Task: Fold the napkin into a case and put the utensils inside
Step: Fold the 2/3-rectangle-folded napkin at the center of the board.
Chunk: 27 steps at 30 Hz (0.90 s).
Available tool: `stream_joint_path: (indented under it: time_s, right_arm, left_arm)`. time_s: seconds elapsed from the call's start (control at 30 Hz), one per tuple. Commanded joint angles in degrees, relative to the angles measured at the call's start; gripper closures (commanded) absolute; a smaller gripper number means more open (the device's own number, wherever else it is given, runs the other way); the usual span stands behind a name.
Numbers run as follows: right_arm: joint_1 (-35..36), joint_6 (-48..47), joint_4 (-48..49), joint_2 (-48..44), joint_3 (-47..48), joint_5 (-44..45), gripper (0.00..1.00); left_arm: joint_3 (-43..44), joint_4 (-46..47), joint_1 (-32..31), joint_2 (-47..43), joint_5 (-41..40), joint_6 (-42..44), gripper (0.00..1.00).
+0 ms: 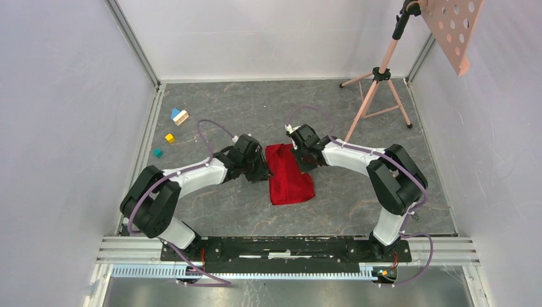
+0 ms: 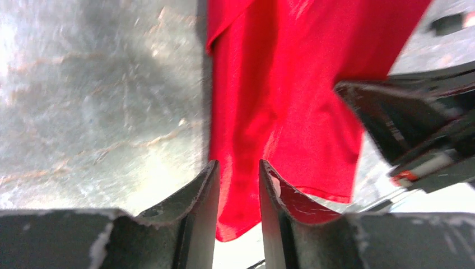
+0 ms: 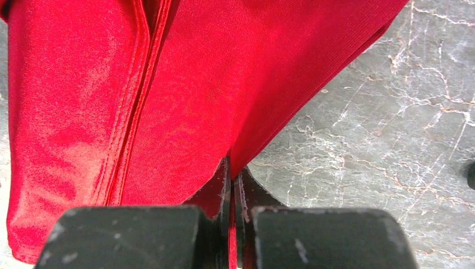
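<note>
in front of me is a grey table (image 1: 217, 211) with a marbled, veined surface and pale walls around it. near its middle lies the red napkin (image 1: 289, 176), folded into a compact rectangle running away from me. far off to my left sit three small blocks, apart from each other: a blue and cream block (image 1: 179, 116), a yellow block (image 1: 169, 137) and a teal block (image 1: 157, 153). a tripod (image 1: 377, 96) stands at the far right.

no legible txt, no labels, brands, nos. or signs in any view
</note>
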Motion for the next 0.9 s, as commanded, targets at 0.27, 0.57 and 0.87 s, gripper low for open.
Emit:
stream_joint_path:
  time_s: [0.27,0.57,0.87]
  right_arm:
    - [-0.18,-1.30,2.52,-4.80,0.41,0.74,1.00]
    - [-0.48,-0.08,6.78,-6.24,-2.20,0.06,1.00]
    - [1.41,1.37,4.61,-5.66,0.34,2.76,1.00]
  left_arm:
    - [16.95,5.16,4.36,13.44,11.21,0.29,0.74]
    - [22.50,3.24,4.61,22.08,8.18,2.76,0.81]
    - [18.35,5.92,4.67,24.11,4.49,-1.64,0.91]
